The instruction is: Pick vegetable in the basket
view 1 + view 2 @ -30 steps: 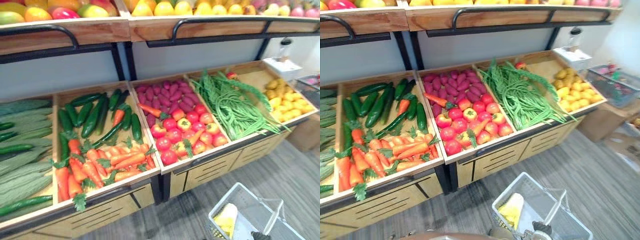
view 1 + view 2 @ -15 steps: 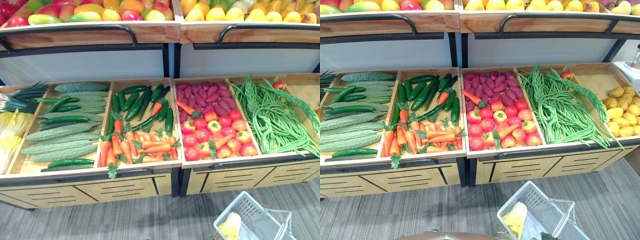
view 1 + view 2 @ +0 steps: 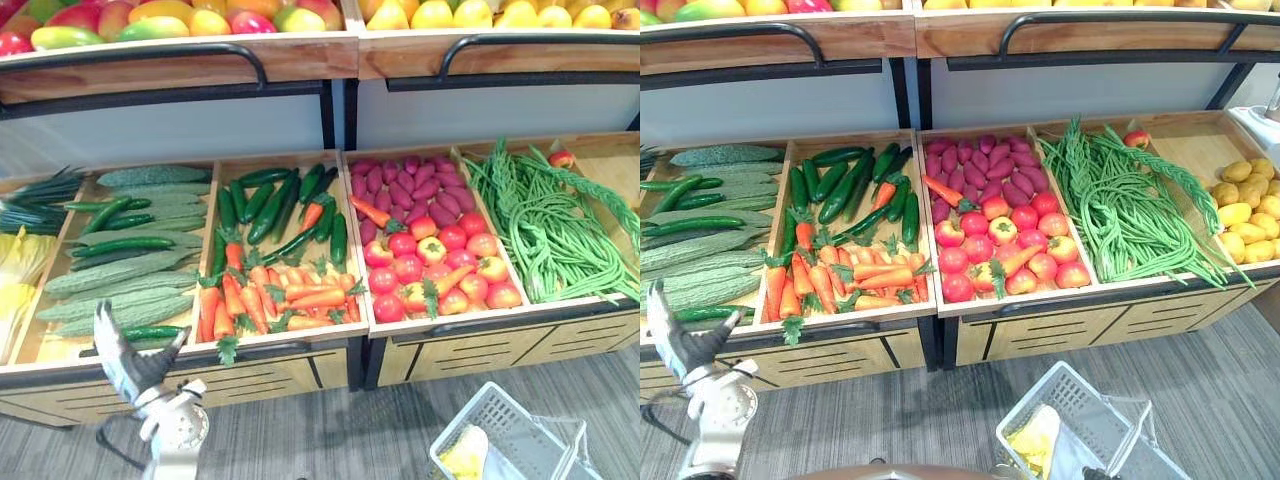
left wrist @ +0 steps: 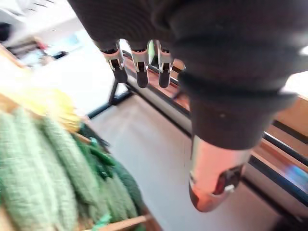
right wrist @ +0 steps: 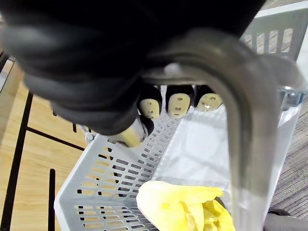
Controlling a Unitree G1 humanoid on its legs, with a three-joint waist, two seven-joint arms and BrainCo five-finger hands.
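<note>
My left hand (image 3: 128, 362) is raised at the lower left, in front of the bin of bitter gourds (image 3: 110, 280). Its fingers (image 4: 140, 72) are straight and hold nothing. In the right wrist view my right hand (image 5: 96, 72) is curled round the grey handle (image 5: 245, 120) of a white perforated basket (image 3: 505, 415), which hangs low at the right above the floor. A yellow vegetable (image 5: 185, 207) lies inside the basket. The stall's bins hold dark cucumbers (image 3: 265, 205), carrots (image 3: 290, 300), tomatoes (image 3: 440, 260) and long green beans (image 3: 555, 225).
Purple sweet potatoes (image 3: 405, 190) lie behind the tomatoes, and yellow produce (image 3: 1245, 215) fills the far-right bin. A shelf of fruit (image 3: 200, 20) with a black rail overhangs the bins. Grey floor (image 3: 330, 440) runs along the stall's wooden front.
My left hand has risen into view at the lower left, in front of the gourd bin. The camera has shifted slightly; the basket still hangs low at the right.
</note>
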